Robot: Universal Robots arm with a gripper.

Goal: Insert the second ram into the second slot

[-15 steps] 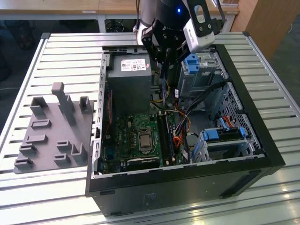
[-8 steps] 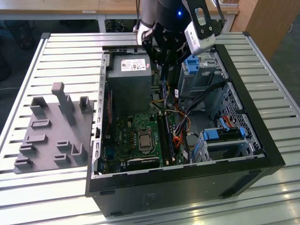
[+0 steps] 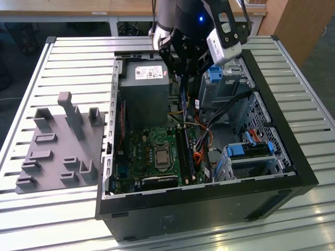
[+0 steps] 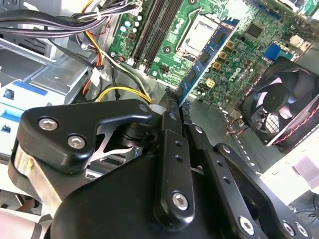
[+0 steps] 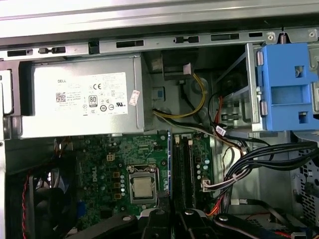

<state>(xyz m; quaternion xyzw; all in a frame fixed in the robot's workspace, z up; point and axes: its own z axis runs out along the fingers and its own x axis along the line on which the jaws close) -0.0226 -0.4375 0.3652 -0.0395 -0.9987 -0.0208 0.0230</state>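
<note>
My gripper (image 3: 184, 78) hangs over the open computer case (image 3: 282, 157), shut on the second ram (image 3: 182, 97), a thin blue stick held edge-on and pointing down toward the motherboard (image 3: 141, 151). In the second wrist view the second ram (image 4: 209, 55) runs out from between the fingertips of the gripper (image 4: 179, 102) above the board. In the first wrist view it (image 5: 169, 164) lies just beside the dark ram slots (image 5: 183, 164), clear of them. The slots (image 3: 184, 151) sit next to the processor socket (image 3: 161, 157). Whether one slot holds a stick I cannot tell.
A grey power supply (image 3: 146, 89) fills the case's far corner. Cable bundles (image 5: 239, 169) and blue drive-bay clips (image 3: 251, 149) lie on the exterior view's right of the slots. A fan (image 4: 284, 104) sits at the board's edge. A grey fixture plate (image 3: 57, 146) rests on the slatted table.
</note>
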